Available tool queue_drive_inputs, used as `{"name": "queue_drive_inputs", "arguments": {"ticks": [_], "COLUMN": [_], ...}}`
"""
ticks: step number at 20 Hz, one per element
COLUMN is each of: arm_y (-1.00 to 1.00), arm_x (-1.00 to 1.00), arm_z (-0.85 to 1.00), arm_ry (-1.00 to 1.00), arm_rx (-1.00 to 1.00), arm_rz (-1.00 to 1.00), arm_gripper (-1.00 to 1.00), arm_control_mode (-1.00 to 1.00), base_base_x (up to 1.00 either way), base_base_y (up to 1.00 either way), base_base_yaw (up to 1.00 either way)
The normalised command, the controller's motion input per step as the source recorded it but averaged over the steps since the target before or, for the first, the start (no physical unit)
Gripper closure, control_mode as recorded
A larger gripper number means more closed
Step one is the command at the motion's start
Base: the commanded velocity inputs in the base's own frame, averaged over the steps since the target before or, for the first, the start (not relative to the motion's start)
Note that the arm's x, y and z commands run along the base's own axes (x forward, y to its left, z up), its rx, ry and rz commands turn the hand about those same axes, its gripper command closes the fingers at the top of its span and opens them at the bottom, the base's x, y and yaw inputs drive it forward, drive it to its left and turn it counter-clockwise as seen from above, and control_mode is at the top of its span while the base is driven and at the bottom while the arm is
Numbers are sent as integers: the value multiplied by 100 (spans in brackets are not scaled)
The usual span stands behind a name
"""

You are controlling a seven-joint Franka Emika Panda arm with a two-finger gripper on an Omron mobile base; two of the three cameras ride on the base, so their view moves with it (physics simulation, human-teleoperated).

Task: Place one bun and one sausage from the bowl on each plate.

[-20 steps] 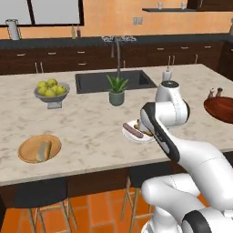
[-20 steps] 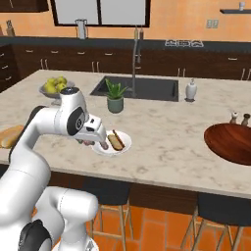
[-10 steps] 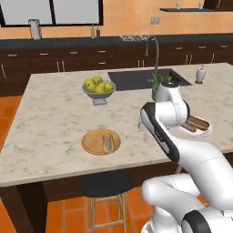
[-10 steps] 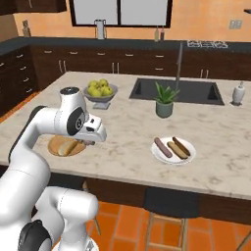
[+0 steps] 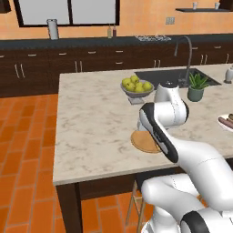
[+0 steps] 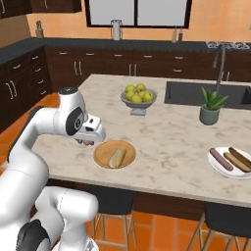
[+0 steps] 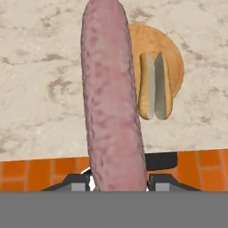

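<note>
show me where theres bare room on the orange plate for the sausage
The orange plate is bare on its half toward the gripper, beside the split bun. The held sausage fits there. The white plate is crowded already.

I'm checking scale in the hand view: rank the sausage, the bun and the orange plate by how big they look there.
1. sausage, though it is held nearest the camera, which inflates it
2. orange plate
3. bun
</note>
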Motion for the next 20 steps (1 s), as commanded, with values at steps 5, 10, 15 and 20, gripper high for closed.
{"name": "queue_drive_inputs", "arguments": {"ticks": [5, 10, 15, 20], "arm_y": [0, 0, -10, -52], "arm_x": [0, 0, 25, 80], "arm_z": [0, 0, 0, -14], "arm_ry": [0, 0, 0, 0], "arm_rx": [0, 0, 1, 4], "arm_rz": [0, 0, 0, -1], "arm_gripper": [100, 100, 100, 100], "arm_control_mode": [100, 100, -100, -100], "base_base_x": [27, 25, 22, 0], "base_base_y": [48, -2, -2, 0], "base_base_yaw": [0, 0, 0, 0]}}
